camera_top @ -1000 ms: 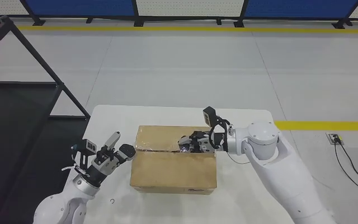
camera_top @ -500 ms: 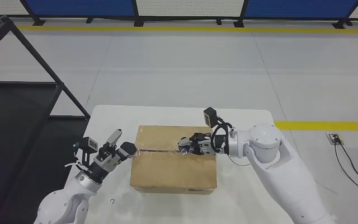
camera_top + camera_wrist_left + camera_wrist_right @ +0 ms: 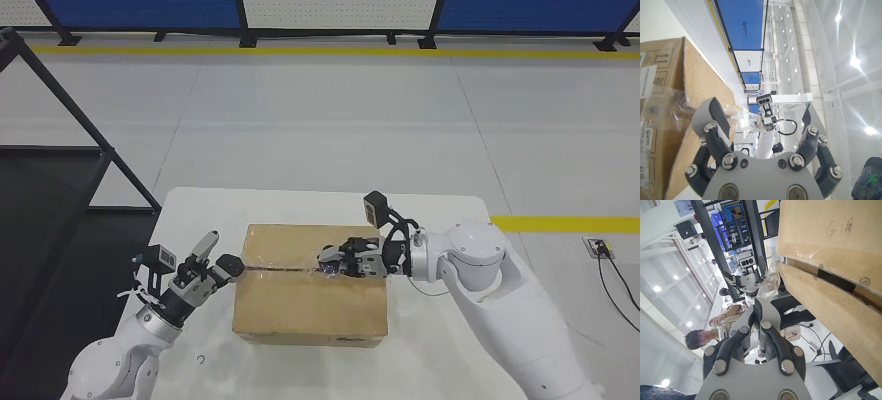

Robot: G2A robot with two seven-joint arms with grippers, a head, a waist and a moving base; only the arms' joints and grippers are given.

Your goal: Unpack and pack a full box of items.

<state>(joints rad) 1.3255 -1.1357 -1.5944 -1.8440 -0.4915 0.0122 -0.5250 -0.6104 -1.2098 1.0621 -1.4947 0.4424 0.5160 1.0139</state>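
The left end effector (image 3: 217,257) hangs just beside the left end of the box (image 3: 310,305) with its fingers spread wide and nothing between them. In the left wrist view one pad (image 3: 718,115) sits close to a loose, crumpled end of clear tape (image 3: 668,108) on that end face; whether they touch cannot be told. Since this arm is not bracing the cardboard, any pull along the top could drag the box across the worktop (image 3: 440,220), or tip one end up.

The box lies lengthwise at the middle of the worktop. Its flaps (image 3: 829,237) are parted by a narrow dark gap, and the contents are hidden.

Over the seam, the right end effector (image 3: 335,262) has its fingers pressed together on a strip of the tape. The strip runs from the pinch to the edge of the flaps.

The main hazard is probably at that pinch. The film looks thin and wrinkled, so a sharp or sideways tug could snap it, leaving a remnant bridging the seam. It could also slip from the pads. A slack strip may fold back and stick to the fingers, making release awkward. A steep upward pull might tear the cardboard facing rather than peel cleanly.
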